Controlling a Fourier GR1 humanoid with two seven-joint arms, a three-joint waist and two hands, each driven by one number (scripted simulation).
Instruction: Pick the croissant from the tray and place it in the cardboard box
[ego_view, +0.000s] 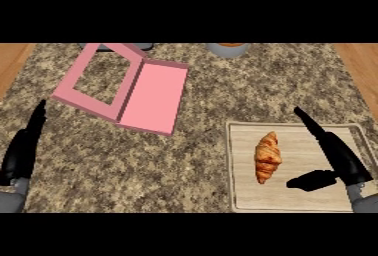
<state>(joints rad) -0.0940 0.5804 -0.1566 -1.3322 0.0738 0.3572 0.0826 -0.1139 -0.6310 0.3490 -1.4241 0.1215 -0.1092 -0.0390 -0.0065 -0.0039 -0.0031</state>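
Note:
A golden-brown croissant (267, 156) lies lengthwise on the pale wooden tray (310, 200) at the lower right of the counter. My right hand (336, 155) hovers over the tray just right of the croissant, fingers straight and pointing away, thumb spread toward the croissant; it is open and holds nothing. A pink box (92, 82) with its lid (153, 97) folded open to the left sits at the upper left. My left hand (22, 150) rests open at the left edge, fingers up.
A grey cup-like object (227, 49) stands at the counter's far edge, and a dark object (133, 46) shows behind the box. Speckled granite counter (184, 160) lies between box and tray. Wooden floor flanks the counter on both sides.

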